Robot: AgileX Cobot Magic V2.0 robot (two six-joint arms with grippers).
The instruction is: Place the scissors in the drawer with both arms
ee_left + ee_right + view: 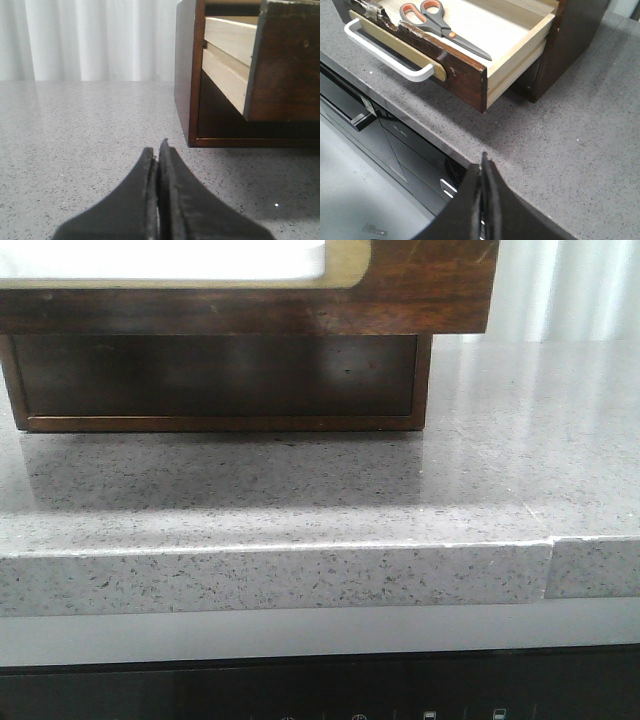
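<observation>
The scissors (442,27), grey-handled with orange-lined loops, lie flat inside the pulled-out drawer (465,75), blades pointing sideways along its front. In the front view only the drawer's dark scratched front (400,290) shows, jutting out over the cabinet (220,380); the scissors are hidden there. The left wrist view has the drawer's pale side (225,65) sticking out of the cabinet. My left gripper (156,150) is shut and empty, low over the counter, left of the cabinet. My right gripper (484,162) is shut and empty, above the counter's front edge, well away from the drawer.
The speckled grey countertop (480,480) has a seam near its front right edge (549,565). The drawer front bears a white bar handle (385,52). Below the counter edge sits a dark appliance front (380,135). White curtains (90,40) hang behind.
</observation>
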